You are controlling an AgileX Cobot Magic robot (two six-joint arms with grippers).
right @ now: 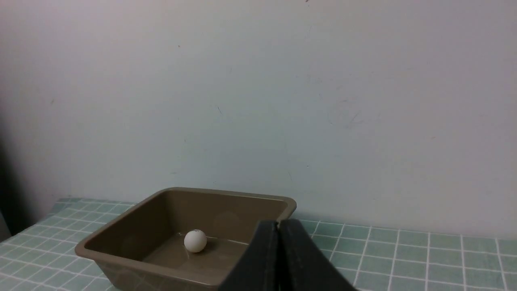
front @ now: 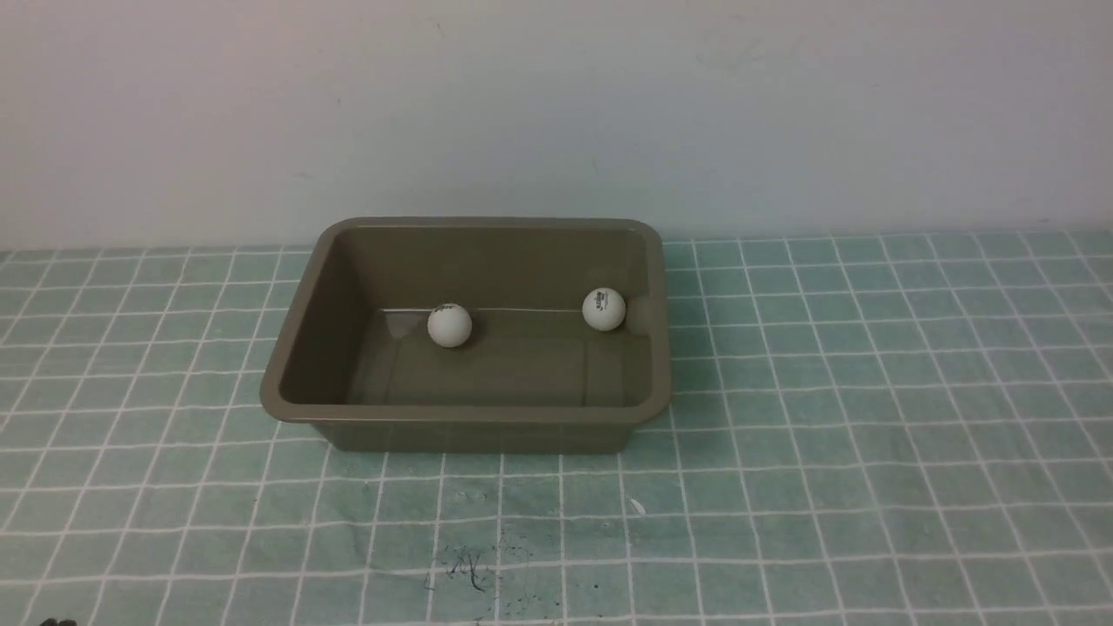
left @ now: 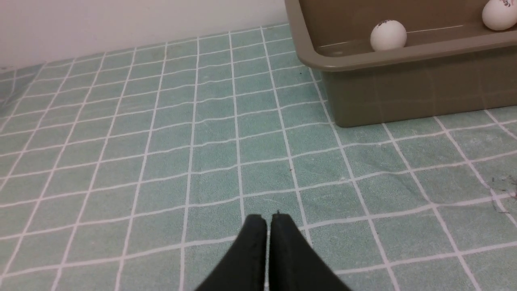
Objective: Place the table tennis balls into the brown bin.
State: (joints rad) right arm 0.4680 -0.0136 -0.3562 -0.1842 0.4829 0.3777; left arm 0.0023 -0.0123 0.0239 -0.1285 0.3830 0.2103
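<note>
Both balls are found inside the brown bin (front: 465, 416). The first table tennis ball (front: 449, 325) is seated on the bin floor near the middle of the far wall. The second table tennis ball (front: 603, 309) is lodged toward the far right corner, well apart from the first. Each is matte white, with a small dark printed mark on its upper side.

The bin is an olive-brown rectangular tub with rounded corners, a flat outward rim and glossy sloping walls. It is set on a surface (front: 869, 435) covered by pale green cloth ruled with white grid lines. A small dark ink scribble (front: 469, 569) is recorded on the cloth nearer the robot. A plain off-white wall (front: 556, 104) is noted directly behind.

The left gripper (left: 268, 221) is seen over the cloth, apart from the bin, its jaws pressed together with nothing between them. The right gripper (right: 278, 224) is likewise closed and empty.
</note>
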